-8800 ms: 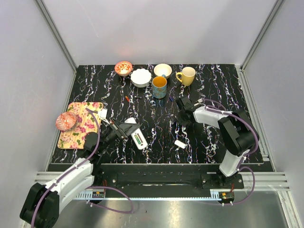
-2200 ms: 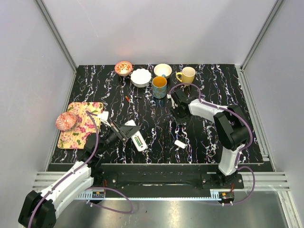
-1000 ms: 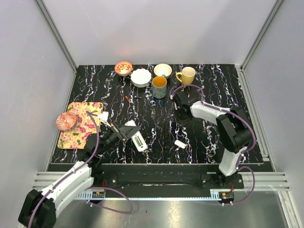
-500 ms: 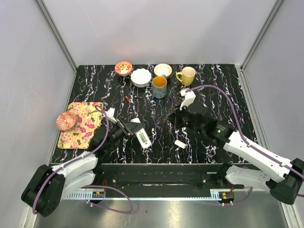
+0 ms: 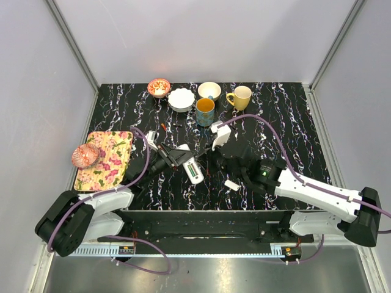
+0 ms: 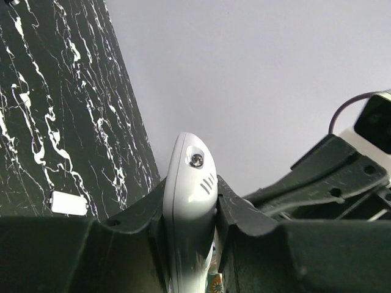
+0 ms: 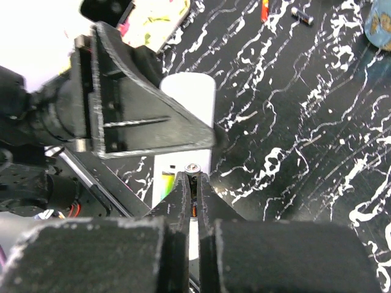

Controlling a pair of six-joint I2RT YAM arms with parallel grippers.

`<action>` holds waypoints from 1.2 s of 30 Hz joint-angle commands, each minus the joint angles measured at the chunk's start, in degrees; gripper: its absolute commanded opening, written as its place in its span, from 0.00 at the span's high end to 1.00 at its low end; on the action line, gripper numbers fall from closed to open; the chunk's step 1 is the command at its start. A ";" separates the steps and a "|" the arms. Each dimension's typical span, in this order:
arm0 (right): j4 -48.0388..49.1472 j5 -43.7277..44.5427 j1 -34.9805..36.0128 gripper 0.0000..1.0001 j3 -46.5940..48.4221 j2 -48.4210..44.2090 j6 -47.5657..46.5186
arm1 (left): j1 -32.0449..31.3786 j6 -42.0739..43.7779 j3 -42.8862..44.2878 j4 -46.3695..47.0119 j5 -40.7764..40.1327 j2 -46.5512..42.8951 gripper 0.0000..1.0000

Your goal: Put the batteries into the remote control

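The remote control is a slim white bar, and my left gripper is shut on it above the table's middle. In the left wrist view the remote stands edge-on between the two black fingers. A green battery lies in its slot. My right gripper is shut on a small battery whose silver end pokes out of the fingertips, right over the remote's slot side. From above, the right gripper sits just right of the remote. Two loose batteries lie farther back.
A small white chip lies right of the remote. At the back stand a blue mug, yellow mug, white bowls and a red bowl. A floral board lies at the left.
The left gripper has carried the remote rightward toward the table's middle. The right arm has risen and brought its gripper left, from near the mugs to beside the remote.
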 commanded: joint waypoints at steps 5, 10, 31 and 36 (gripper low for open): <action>4.06 4.03 1.96 1.00 4.57 0.69 -2.70 | -0.87 -2.37 4.10 4.48 -2.77 2.22 1.00; 3.18 4.21 2.31 1.00 4.66 1.74 -3.66 | -1.05 -2.81 4.37 4.21 -3.12 2.75 1.00; -2.44 5.00 3.63 1.00 3.86 4.29 -8.58 | -1.22 -5.19 6.04 2.89 -1.63 4.16 1.00; -5.69 5.00 3.54 1.00 4.48 4.56 -9.20 | -1.22 -5.10 6.04 3.51 -1.54 4.16 1.00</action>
